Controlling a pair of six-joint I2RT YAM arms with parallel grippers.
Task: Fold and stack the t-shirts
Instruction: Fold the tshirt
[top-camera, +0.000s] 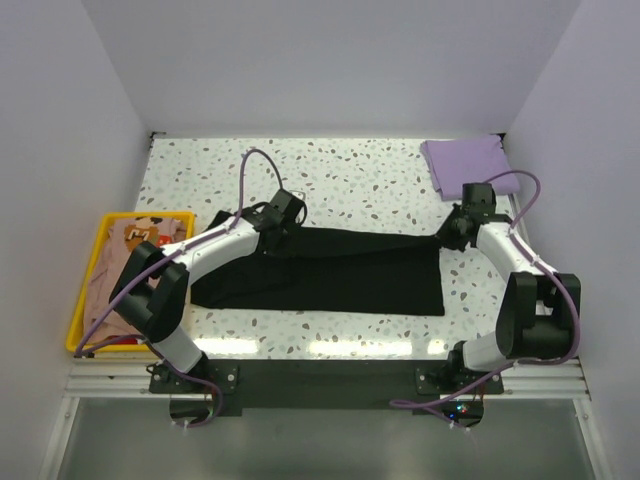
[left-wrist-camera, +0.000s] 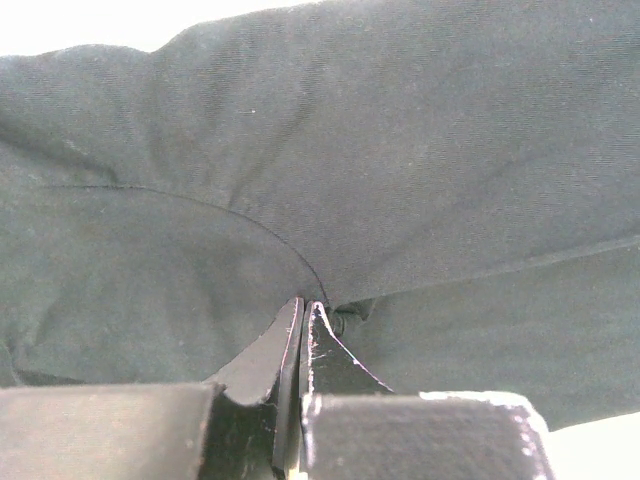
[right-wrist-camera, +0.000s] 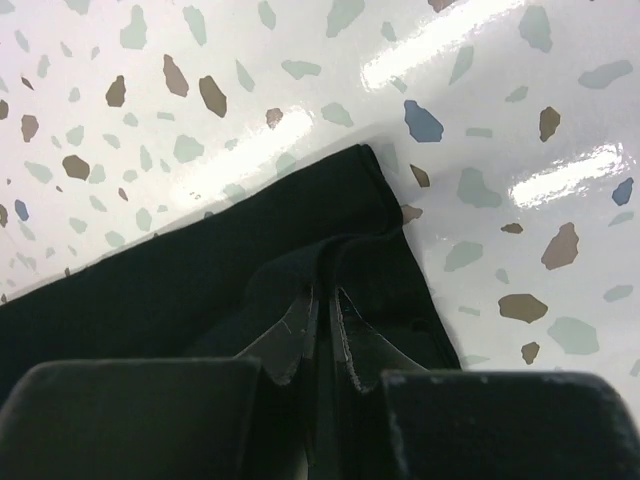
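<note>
on the speckled white surface (top-camera: 350, 170) the black t-shirt (top-camera: 340, 275) lies with its long axis left to right, left jaws pinching it at a seam well in from its left end, right jaws pinching its far right corner.

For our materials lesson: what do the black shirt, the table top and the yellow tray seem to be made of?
The black shirt: soft matte cloth, likely cotton knit; fine weave, a seam and folds show. The table top: hard, glossy, speckled like terrazzo, stone or laminate; it mirrors the lights. The yellow tray: probably plastic, by its even colour and raised rim.
</note>
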